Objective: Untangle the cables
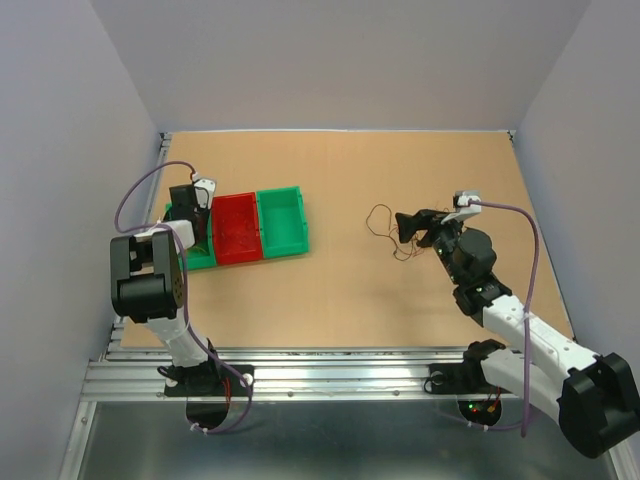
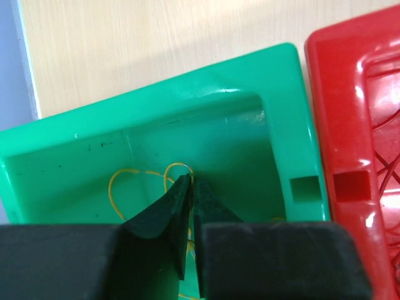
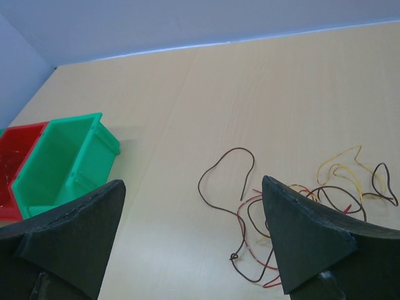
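Binning thin yellow wire (image 2: pixel 134 172), being released by left gripper (image 2: pixel 189 184), into green plastic bin (image 2: pixel 187 94) by left edge; next, likely lowering wide-open, empty right gripper (image 3: pixel 192 182) onto loose tangle of thin wires (image 3: pixel 325 190).

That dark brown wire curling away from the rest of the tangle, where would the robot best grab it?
Grip the dark brown wire at its arched loop, which lies alone on bare table, left of the tangle. Come straight down from above, the right gripper's open fingers astride the strand; lower down it crosses other wires.
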Controlling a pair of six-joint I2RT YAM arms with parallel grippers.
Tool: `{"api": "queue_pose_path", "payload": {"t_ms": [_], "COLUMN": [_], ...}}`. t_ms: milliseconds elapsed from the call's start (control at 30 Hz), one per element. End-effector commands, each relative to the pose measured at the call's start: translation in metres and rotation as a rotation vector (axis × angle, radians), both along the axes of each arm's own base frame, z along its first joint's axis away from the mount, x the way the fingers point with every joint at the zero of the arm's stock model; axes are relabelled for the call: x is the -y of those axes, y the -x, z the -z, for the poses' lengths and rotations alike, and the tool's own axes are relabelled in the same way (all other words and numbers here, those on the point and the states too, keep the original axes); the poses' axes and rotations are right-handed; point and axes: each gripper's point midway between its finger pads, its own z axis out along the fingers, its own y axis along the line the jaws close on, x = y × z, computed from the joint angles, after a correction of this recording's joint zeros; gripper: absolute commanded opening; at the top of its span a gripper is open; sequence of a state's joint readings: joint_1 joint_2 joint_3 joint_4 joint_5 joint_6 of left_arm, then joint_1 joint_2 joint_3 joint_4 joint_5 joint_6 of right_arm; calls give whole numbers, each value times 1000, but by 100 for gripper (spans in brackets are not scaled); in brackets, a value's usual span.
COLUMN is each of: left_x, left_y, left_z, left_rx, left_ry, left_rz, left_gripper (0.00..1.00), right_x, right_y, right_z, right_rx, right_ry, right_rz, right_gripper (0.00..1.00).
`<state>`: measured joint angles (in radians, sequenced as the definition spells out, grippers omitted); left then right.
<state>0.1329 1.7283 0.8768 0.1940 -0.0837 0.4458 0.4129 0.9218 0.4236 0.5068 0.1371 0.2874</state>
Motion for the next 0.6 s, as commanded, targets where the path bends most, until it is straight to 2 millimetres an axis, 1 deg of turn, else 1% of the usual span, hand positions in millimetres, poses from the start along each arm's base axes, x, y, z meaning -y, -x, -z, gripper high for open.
{"api": "queue_pose_path", "payload": {"t_ms": [0, 33, 100, 133, 167, 233, 267, 300, 333, 400, 433, 467, 500, 533, 567], "left_x": [-2, -1, 0, 0, 1, 3, 4, 4, 5, 8, 12, 18, 25, 42, 53], "left_y": [-3, -4, -3, -3, -4, -2, -3, -1, 0, 2, 4, 6, 8, 7, 10], "left_z": [-43, -61, -76, -83, -98, -108, -120, -125, -135, -148, -153, -166, -171, -178, -189], "left_rx": [111, 154, 185, 201, 236, 249, 274, 278, 301, 328, 336, 370, 380, 396, 426], "left_ry": [-7, -10, -11, -7, -10, -7, -9, -10, -10, -5, 5, 10, 14, 18, 9], "left_rz": [-11, -7, -2, 2, 8, 14, 17, 17, 19, 28, 37, 58, 74, 114, 130], "left_gripper": [27, 33, 38, 43, 46, 52, 53, 54, 57, 60, 61, 63, 64, 69, 71], "right_x": [4, 4, 5, 5, 6, 8, 9, 11, 16, 21, 28, 34, 40, 47, 52], "right_y": [-6, -6, -6, -6, -6, -5, -6, -7, -8, -13, -18, -21, -24, -27, -29], "right_z": [2, 3, 3, 2, 2, 3, 4, 3, 8, 17, 13, 27, 29, 31, 38], "right_rx": [-23, -27, -28, -26, -26, -31, -36, -41, -67, -111, -118, -166, -180, -189, -212], "right_ry": [-2, -2, 0, -1, -1, -3, -4, -7, -8, -2, -17, 0, 2, -6, -6], "right_rz": [30, 35, 38, 40, 43, 53, 61, 73, 108, 152, 204, 238, 272, 305, 318], "right_gripper": [95, 95, 95, 95, 95, 95, 95, 95, 95, 95, 95, 95, 95, 95, 95]}}
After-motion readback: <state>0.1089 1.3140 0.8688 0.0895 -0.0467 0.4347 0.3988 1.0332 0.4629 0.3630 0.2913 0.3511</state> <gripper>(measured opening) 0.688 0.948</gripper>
